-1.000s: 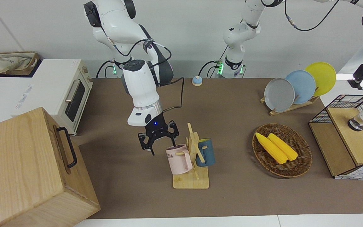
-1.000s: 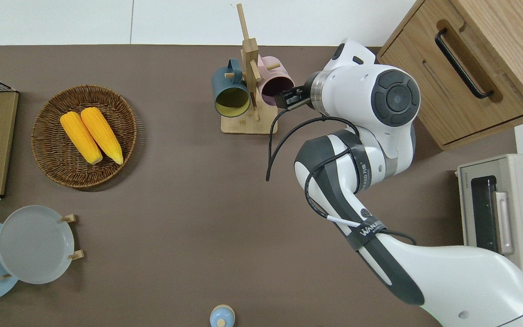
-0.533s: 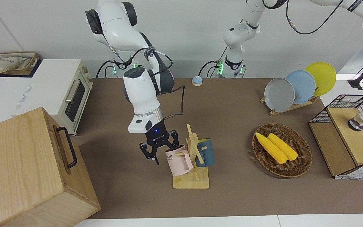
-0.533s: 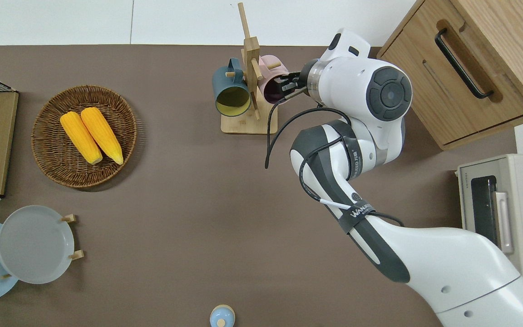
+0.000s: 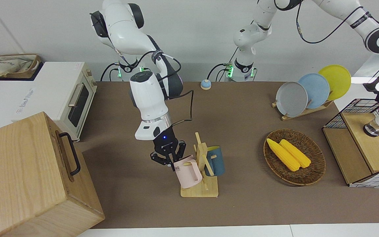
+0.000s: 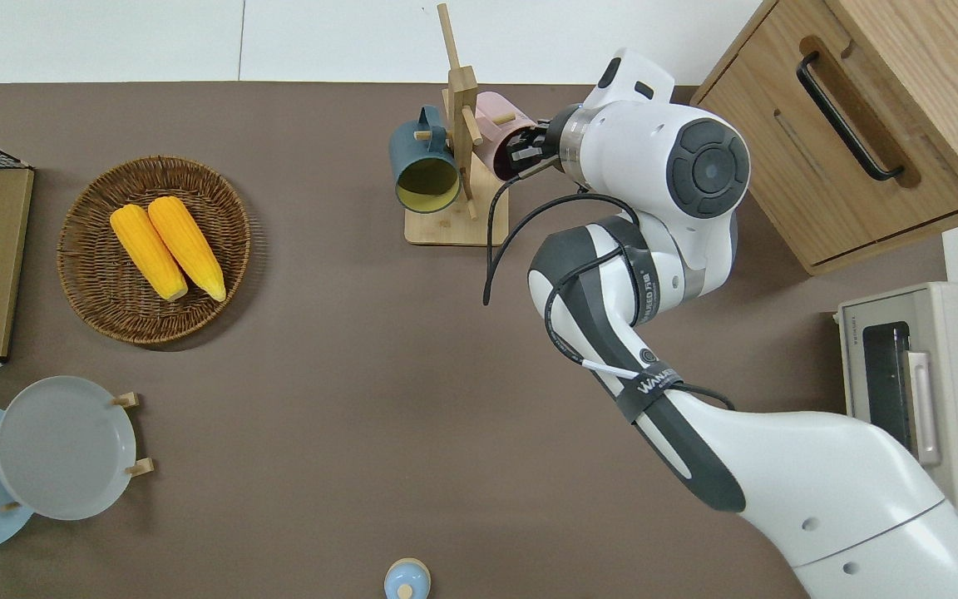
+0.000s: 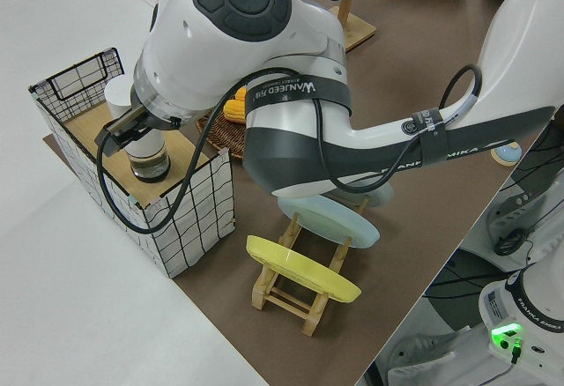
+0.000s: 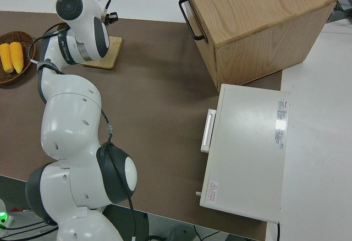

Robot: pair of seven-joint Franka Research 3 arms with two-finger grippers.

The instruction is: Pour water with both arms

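A pink mug (image 5: 187, 171) and a blue mug (image 5: 216, 161) hang on a wooden mug rack (image 5: 199, 191) in the middle of the table. My right gripper (image 5: 170, 160) is shut on the pink mug's rim, one finger inside its mouth, as the overhead view shows for the gripper (image 6: 525, 151) and the mug (image 6: 491, 112). At the left arm's end a white bottle with a dark base (image 7: 148, 152) stands on a wooden shelf inside a wire basket (image 7: 79, 82). My left gripper (image 7: 128, 126) is at the bottle's upper part.
A wicker basket (image 5: 317, 171) with two corn cobs lies between the rack and the wire basket. A plate stand (image 5: 303, 92) is nearer the robots. A large wooden box (image 5: 28, 177) and a toaster oven (image 5: 74, 98) sit at the right arm's end. A small blue bell (image 5: 205, 84) sits near the arm bases.
My right gripper came down to the pink mug and narrowed onto its rim, and the mug shifted slightly on its peg. My left gripper dropped toward the white bottle.
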